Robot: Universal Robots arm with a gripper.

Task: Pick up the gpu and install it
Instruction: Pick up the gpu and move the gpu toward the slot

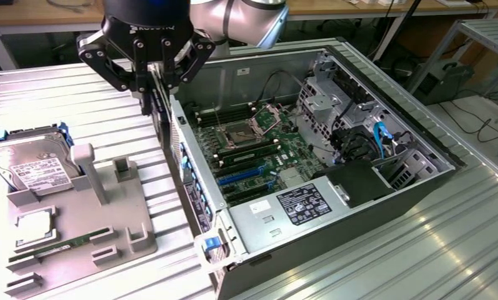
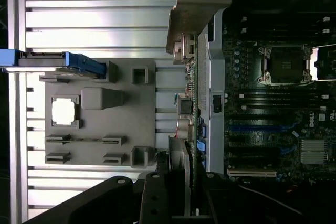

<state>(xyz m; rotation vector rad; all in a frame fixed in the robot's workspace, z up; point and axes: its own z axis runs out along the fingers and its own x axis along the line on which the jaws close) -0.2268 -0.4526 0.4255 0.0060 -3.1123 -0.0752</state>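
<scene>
Nearest us, along the desk's near edge, sits the grey holder tray with the hard drive in it. Just beside it lies the open computer case. Farther back, our hand pinches the gpu, which hangs edge-down at the case wall nearest the tray.

gpu in hand, between tray and case; hard drive on tray
</scene>
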